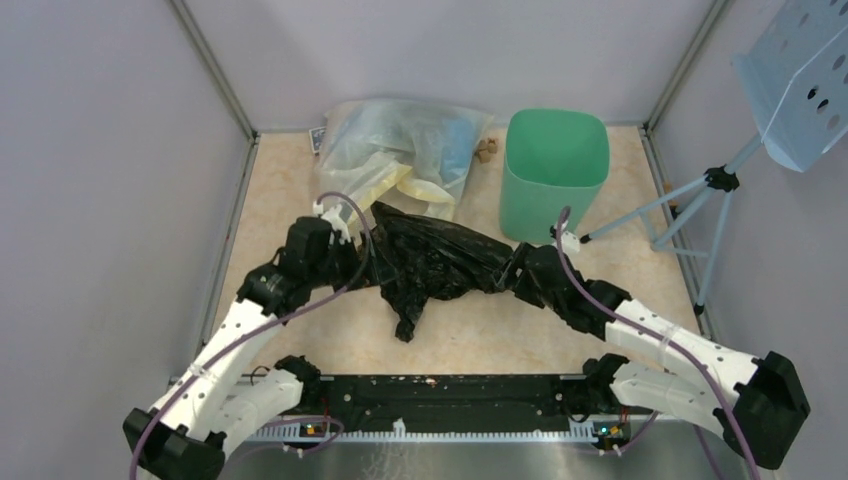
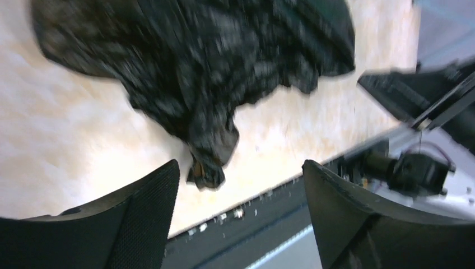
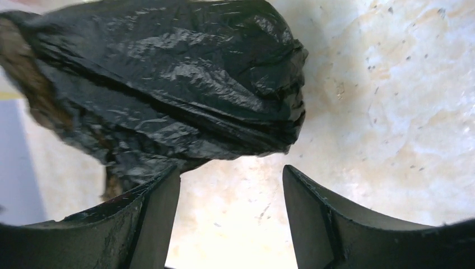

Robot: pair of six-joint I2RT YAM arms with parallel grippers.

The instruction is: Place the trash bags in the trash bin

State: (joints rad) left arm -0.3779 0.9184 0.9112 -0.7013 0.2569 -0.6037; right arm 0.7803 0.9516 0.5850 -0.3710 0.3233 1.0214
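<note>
Holding both grippers open right now, nothing pinched in either one. My left gripper [image 2: 240, 168] is hovering over the table [image 1: 480, 340] with its fingers spread wide, and the black trash bag [image 1: 430, 260] is lying crumpled just past the tips. My right gripper [image 3: 231, 171] is sitting at the bag's other end, plastic bulging right beyond the parted fingers but not between them. So the bag is sprawling on the table between my two arms. Further back, the green trash bin [image 1: 545, 205] is standing upright just behind my right gripper, with a clear bag [image 1: 400, 150] slumping beside it.
</note>
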